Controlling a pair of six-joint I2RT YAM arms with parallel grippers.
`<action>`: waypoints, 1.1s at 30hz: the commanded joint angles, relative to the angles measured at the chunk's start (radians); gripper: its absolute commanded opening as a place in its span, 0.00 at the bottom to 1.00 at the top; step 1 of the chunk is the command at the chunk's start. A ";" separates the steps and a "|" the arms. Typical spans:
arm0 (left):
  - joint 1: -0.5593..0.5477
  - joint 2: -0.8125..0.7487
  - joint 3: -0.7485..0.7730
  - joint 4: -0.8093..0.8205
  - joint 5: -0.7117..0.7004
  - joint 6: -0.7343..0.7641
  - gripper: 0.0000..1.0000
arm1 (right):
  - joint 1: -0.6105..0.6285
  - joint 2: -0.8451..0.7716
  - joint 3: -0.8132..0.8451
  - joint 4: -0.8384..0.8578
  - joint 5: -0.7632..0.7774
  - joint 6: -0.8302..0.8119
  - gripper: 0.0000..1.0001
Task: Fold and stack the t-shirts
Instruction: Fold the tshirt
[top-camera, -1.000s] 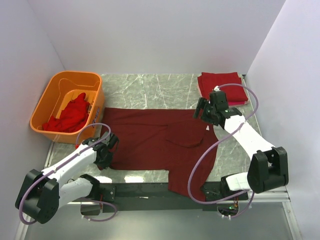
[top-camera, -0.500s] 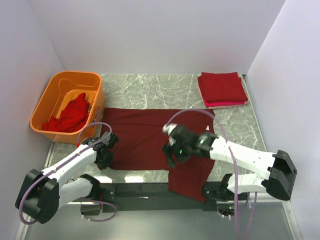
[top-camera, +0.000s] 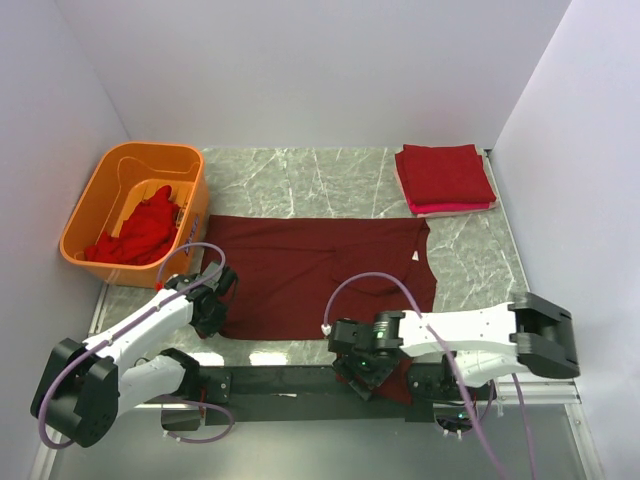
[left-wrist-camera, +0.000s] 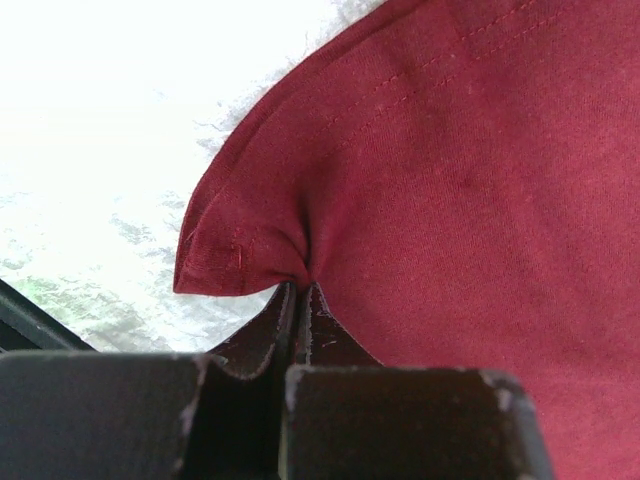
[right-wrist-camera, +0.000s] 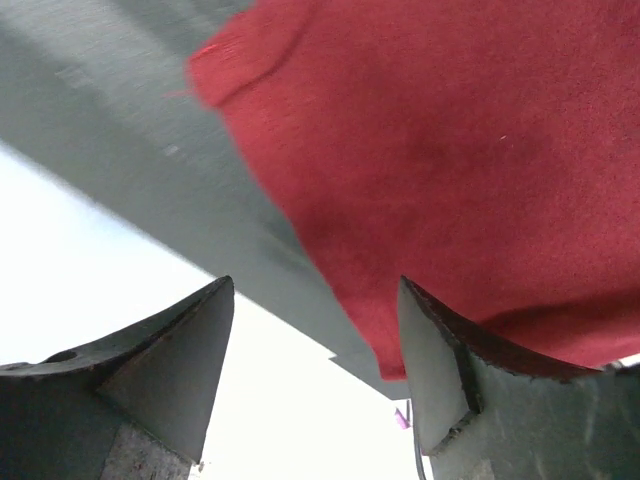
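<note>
A dark maroon t-shirt (top-camera: 320, 275) lies spread flat on the marble table. My left gripper (top-camera: 210, 305) is shut on its near left corner; the left wrist view shows the cloth (left-wrist-camera: 450, 180) bunched between the closed fingertips of that gripper (left-wrist-camera: 300, 290). My right gripper (top-camera: 356, 364) is at the table's near edge, over the shirt part that hangs down there. In the right wrist view this gripper (right-wrist-camera: 315, 290) is open, with red cloth (right-wrist-camera: 430, 150) just beyond its fingers and nothing between them. Folded red t-shirts (top-camera: 445, 175) are stacked at the back right.
An orange tub (top-camera: 100, 205) at the back left holds a crumpled bright red t-shirt (top-camera: 140, 235). White walls close in the back and both sides. The black mounting rail (top-camera: 270, 382) runs along the near edge.
My right arm has swung from the shirt's far right corner down to the near edge. The raised fold at the right still shows. My left gripper has not moved.
</note>
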 joint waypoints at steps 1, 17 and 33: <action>0.004 -0.018 0.012 0.019 0.001 0.018 0.01 | 0.010 0.066 -0.003 -0.002 0.073 0.072 0.72; 0.004 -0.053 0.038 -0.019 -0.017 0.016 0.01 | -0.020 0.117 0.043 -0.111 0.276 0.146 0.00; 0.016 0.076 0.219 -0.010 -0.102 0.088 0.01 | -0.493 0.058 0.356 -0.158 0.474 -0.084 0.00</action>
